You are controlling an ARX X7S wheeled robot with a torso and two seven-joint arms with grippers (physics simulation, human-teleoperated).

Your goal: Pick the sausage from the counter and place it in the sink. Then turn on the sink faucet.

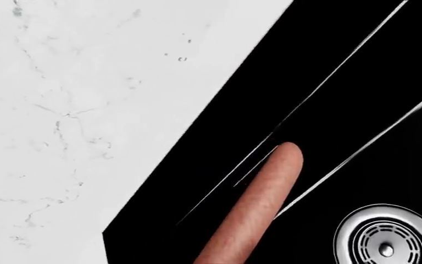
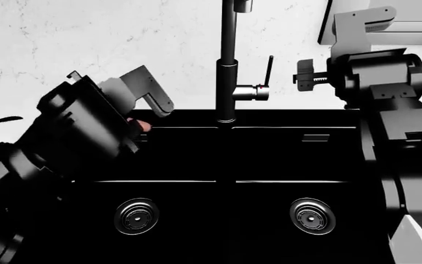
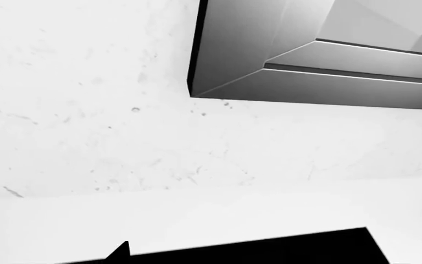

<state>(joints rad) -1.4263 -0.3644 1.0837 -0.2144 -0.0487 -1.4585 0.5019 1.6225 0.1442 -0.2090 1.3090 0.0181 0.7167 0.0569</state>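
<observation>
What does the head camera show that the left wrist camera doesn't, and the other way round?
Only the head view shows the faucet with its lever handle, both arms, and both drains. Only the left wrist view shows the sausage plainly, a long pinkish cylinder over the black basin; in the head view just a pink tip peeks out beside the left gripper. Both show the black sink, the white counter and the drain.
</observation>
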